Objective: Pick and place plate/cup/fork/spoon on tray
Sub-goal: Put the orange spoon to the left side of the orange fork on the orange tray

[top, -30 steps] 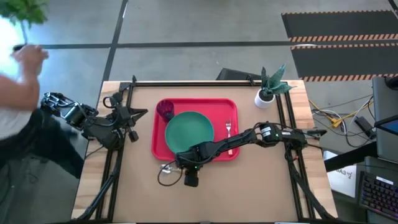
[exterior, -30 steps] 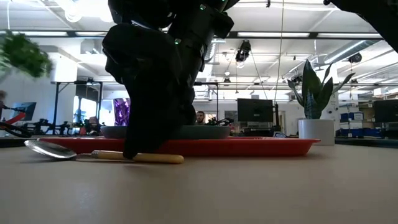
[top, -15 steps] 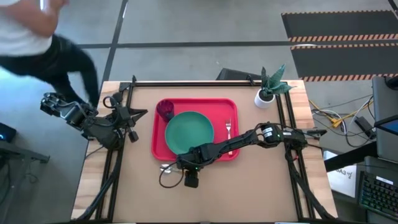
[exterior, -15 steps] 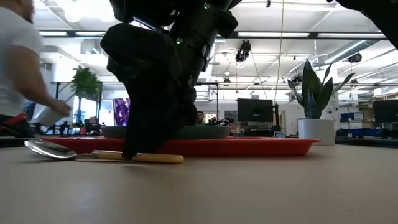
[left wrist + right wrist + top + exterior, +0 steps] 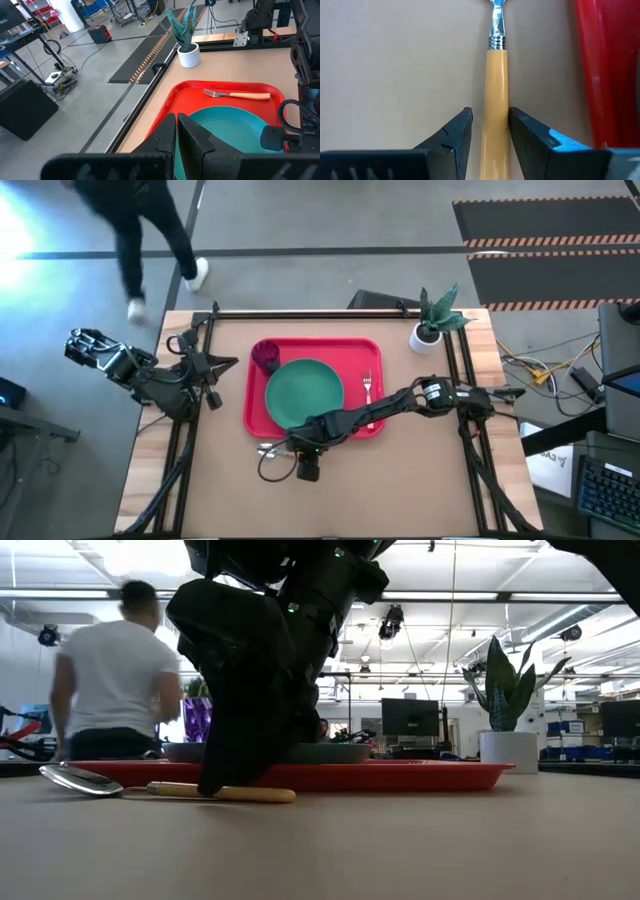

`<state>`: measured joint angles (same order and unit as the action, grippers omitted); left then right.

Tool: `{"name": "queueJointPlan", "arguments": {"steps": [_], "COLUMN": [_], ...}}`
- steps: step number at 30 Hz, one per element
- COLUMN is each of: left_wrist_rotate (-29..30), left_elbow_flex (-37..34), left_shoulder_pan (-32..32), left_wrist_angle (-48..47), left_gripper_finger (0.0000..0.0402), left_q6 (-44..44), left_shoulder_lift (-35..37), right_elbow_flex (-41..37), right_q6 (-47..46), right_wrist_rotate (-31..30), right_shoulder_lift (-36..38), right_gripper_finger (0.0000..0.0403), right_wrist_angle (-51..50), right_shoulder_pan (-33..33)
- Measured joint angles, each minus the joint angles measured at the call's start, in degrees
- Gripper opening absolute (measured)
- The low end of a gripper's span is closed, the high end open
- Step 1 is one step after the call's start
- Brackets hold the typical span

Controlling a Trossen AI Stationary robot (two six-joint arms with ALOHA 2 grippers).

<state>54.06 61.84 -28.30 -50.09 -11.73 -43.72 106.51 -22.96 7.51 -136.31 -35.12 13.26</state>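
Note:
The red tray [image 5: 254, 408] holds the teal plate [image 5: 304, 392], the purple cup [image 5: 265, 357] at its far left corner and the fork [image 5: 368, 388] along its right side. The spoon [image 5: 150, 787] lies flat on the table just in front of the tray's near left corner, its bowl [image 5: 75, 780] toward the table's left. My right gripper [image 5: 490, 125] is open and down at the table, a finger on either side of the spoon's orange handle [image 5: 495, 100]. My left gripper [image 5: 177, 131] is shut and empty, parked at the table's left edge [image 5: 212, 370]. My right gripper comes from above, pointing down, with its fingers set across the handle. One finger [image 5: 522, 130] stands right at the side of the handle and a small gap shows at the other [image 5: 457, 130]. I cannot tell whether it touches. The spoon lies flat on the table.
A small white pot with a green plant [image 5: 428, 330] stands at the table's far right. The tray's near rim [image 5: 600, 75] runs close beside the spoon. A person [image 5: 115, 680] moves in the room beyond the table's far left.
My right gripper has moved down. Neither my left gripper nor any tableware has moved. A person has walked past beyond the table's far left corner.

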Motion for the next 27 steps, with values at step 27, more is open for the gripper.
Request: {"name": "queueJointPlan", "arguments": {"steps": [27], "left_wrist_rotate": [-1.23], "left_elbow_flex": [0.0], "left_shoulder_pan": [-0.01], "left_wrist_angle": [0.07], "left_gripper_finger": [0.0], "left_q6": [0.09], "left_shoulder_lift": [0.38], "right_elbow_flex": [-3.05], "right_q6": [-4.29], "right_wrist_rotate": [0.85], "right_shoulder_lift": [0.17], "right_gripper_finger": [0.0007], "right_wrist_angle": [3.17], "right_shoulder_pan": [0.22]}}
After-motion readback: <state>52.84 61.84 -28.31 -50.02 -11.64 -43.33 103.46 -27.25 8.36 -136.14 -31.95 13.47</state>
